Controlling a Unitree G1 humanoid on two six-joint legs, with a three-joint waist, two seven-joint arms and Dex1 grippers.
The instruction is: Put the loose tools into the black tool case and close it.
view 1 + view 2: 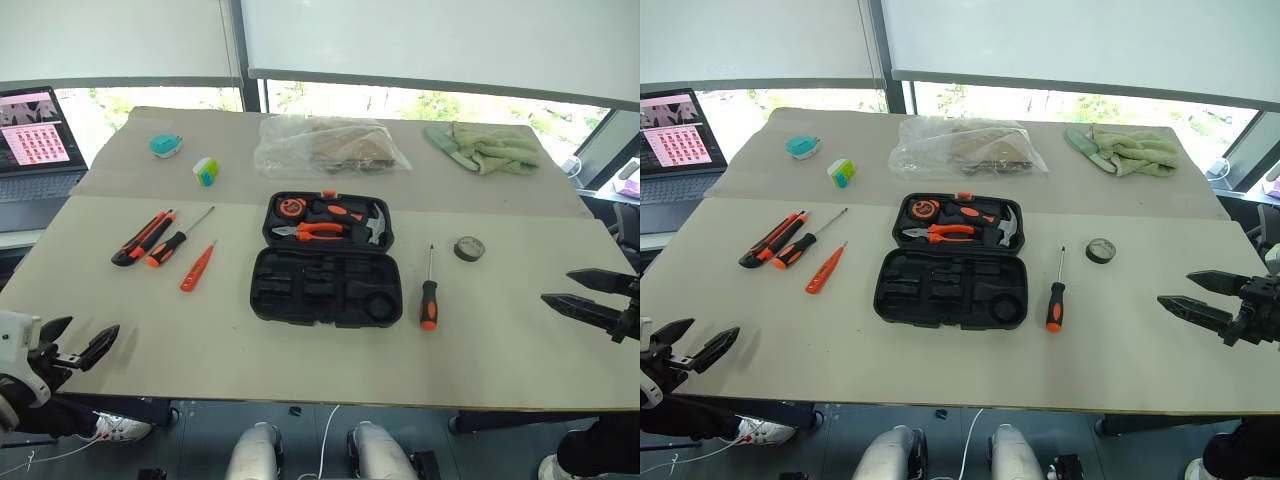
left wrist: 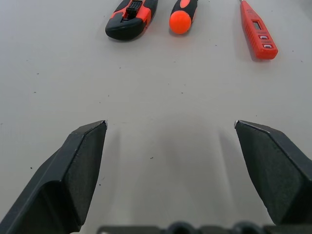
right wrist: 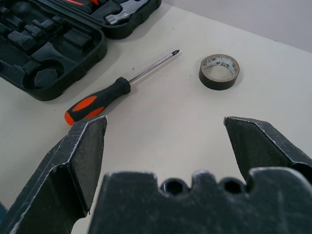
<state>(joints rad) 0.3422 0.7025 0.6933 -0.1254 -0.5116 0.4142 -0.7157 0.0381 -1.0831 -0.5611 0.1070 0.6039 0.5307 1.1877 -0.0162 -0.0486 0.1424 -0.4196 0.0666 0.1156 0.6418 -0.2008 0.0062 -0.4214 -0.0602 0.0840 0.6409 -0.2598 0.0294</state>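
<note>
The black tool case (image 1: 325, 287) lies open mid-table, with a hammer and pliers in its far half and bare slots in the near half. To its left lie the utility knife (image 1: 141, 238), a black-and-orange screwdriver (image 1: 178, 238) and a slim orange screwdriver (image 1: 197, 268). On its right are another screwdriver (image 1: 429, 290) and a dark tape roll (image 1: 469, 248). My left gripper (image 1: 78, 346) hovers open at the near left edge, short of the knife. Open too, my right gripper (image 1: 572, 289) hangs at the right edge, facing the screwdriver (image 3: 107, 94) and tape roll (image 3: 219, 71).
A clear plastic bag (image 1: 325, 146) sits behind the case, with a green cloth (image 1: 487, 148) at the far right. A teal gadget (image 1: 165, 145) and a green-white one (image 1: 206, 171) lie at the far left. A laptop (image 1: 35, 143) stands beyond the left edge.
</note>
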